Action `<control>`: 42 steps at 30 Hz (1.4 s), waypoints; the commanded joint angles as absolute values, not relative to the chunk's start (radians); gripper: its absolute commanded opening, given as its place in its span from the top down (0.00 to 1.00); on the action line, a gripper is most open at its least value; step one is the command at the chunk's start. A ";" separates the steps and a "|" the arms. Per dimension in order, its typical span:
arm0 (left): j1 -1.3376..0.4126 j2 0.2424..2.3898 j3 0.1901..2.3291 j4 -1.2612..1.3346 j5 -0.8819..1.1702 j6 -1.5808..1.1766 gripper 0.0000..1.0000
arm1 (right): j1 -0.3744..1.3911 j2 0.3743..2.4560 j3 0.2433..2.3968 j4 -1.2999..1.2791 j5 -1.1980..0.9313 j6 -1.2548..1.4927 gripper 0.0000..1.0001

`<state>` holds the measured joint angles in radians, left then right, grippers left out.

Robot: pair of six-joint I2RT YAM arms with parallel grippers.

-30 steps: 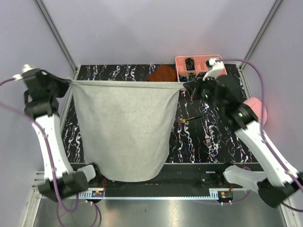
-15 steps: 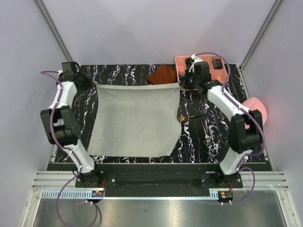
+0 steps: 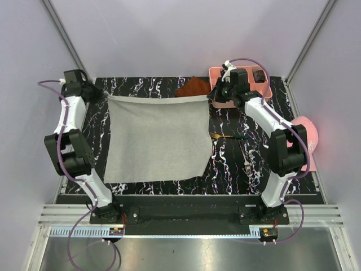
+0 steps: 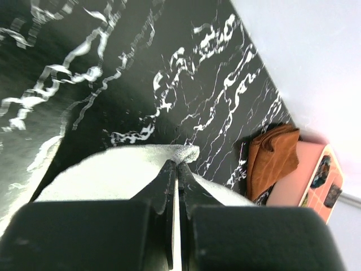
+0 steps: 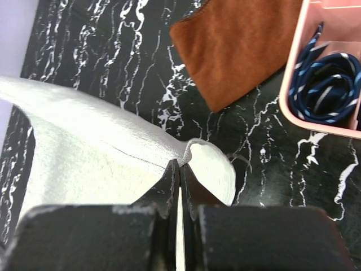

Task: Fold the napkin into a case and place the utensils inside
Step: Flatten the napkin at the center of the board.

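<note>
Both pairs of jaws clamp tight on the napkin (image 3: 155, 138) — 1 far corner each.

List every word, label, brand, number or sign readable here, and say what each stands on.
None can be read.
The large light grey fabric napkin, the small rust-brown square cloth and the black white-veined marble tabletop bear no print.
The small coloured tags on the front rail are too small to read.
The blue striped cords in the pink plastic compartment tray show no letters.
</note>
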<state>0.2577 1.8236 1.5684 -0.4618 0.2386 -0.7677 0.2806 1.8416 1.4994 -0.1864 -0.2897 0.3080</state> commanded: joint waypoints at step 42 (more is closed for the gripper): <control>0.265 1.083 1.625 -0.545 -0.008 -0.687 1.00 | 0.313 1.170 1.355 -0.175 -0.296 0.407 1.00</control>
<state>0.2661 0.9474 1.6878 -0.6788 -0.0608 -0.6788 0.3157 1.0275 1.4185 -0.2031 -0.4492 0.4194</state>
